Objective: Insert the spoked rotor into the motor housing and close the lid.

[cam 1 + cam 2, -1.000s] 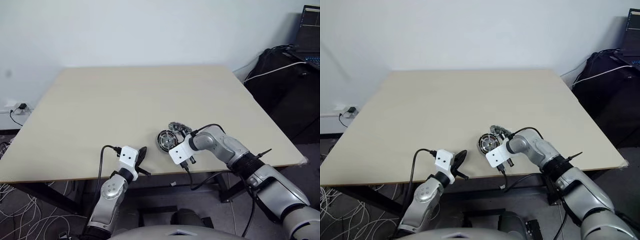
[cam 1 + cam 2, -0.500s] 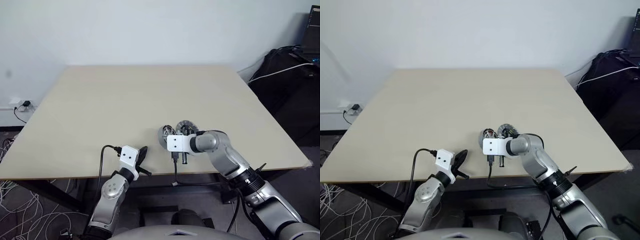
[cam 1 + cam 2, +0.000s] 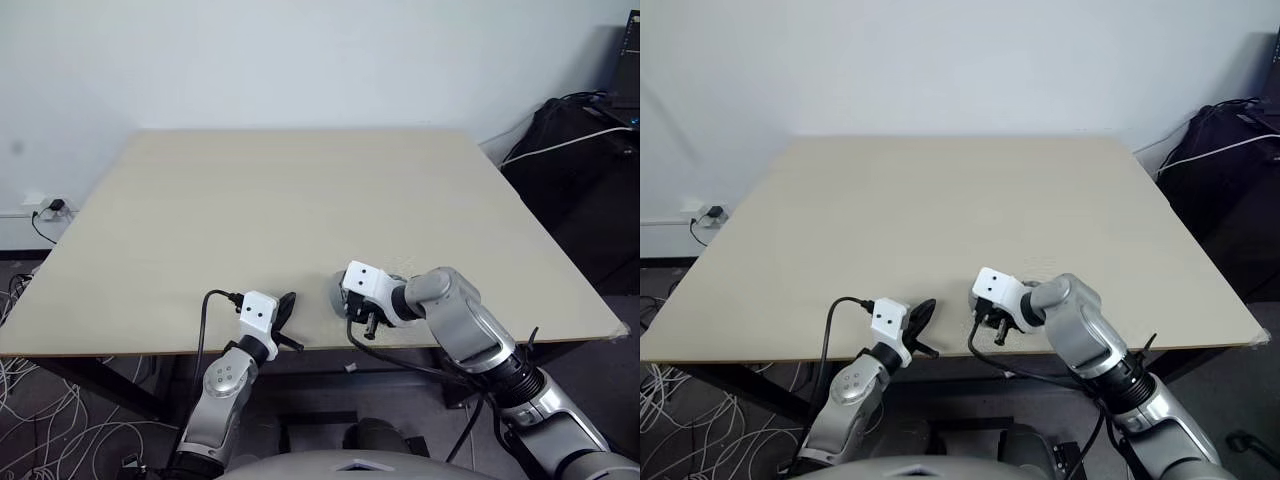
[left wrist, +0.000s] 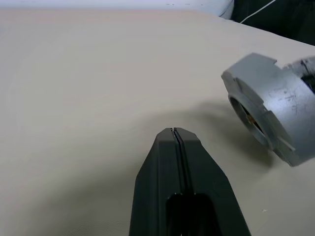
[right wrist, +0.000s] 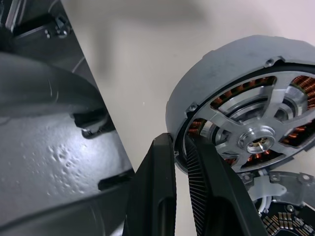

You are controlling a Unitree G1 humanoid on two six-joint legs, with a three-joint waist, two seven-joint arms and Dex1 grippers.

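One beige table, white wall, floor cables.

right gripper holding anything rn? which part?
Yes. The right gripper pinches the grey rim of the motor housing, with the spoked rotor already seated inside. The left gripper is shut on nothing.

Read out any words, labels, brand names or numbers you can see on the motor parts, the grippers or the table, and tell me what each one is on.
None: no readable text anywhere.
Motor housing: bare grey metal and copper windings, no lettering.
Spoked rotor: plain silver spokes and hub, no marking.
Left gripper and right gripper: plain black fingers, no label.
Table: bare beige top, nothing printed.
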